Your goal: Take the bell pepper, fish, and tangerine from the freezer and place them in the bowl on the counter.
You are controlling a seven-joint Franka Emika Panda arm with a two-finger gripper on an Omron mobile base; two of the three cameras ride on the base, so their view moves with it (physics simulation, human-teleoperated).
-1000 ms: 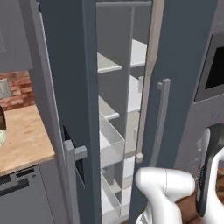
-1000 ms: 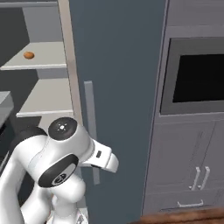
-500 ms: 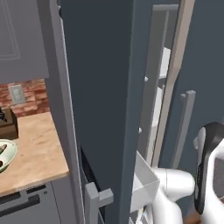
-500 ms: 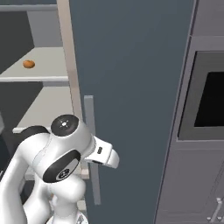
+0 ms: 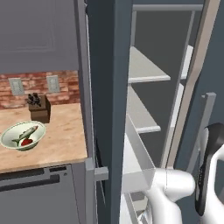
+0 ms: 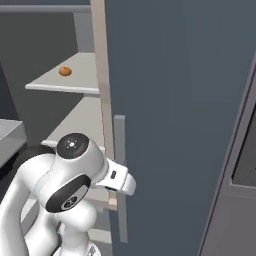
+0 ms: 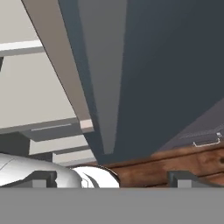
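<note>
The pale green-white bowl (image 5: pixel 9 141) sits on the tan counter (image 5: pixel 61 144) at the left. In it lie the grey-green fish (image 5: pixel 26 132) and the red bell pepper (image 5: pixel 27 142). The tangerine (image 6: pixel 65 71) rests on an upper white shelf (image 6: pixel 82 80) inside the freezer (image 5: pixel 109 87), whose slate-blue door (image 6: pixel 175 110) stands open. My gripper (image 7: pixel 113 179) is open and holds nothing. It points low along the door's edge toward the wooden floor, and its fingertips (image 7: pixel 43 177) stand far apart.
A dark knife block (image 5: pixel 39 108) stands behind the bowl against the brick backsplash (image 5: pixel 35 85). The door's long handle (image 6: pixel 120 175) runs just beside my arm. White shelves and a drawer (image 5: pixel 135 162) fill the freezer's lower part. Grey cabinets (image 6: pixel 240 165) stand at the right.
The whole picture has shifted in both base views, so the base has driven. The bowl and counter now show fully at the left. My gripper stays open.
</note>
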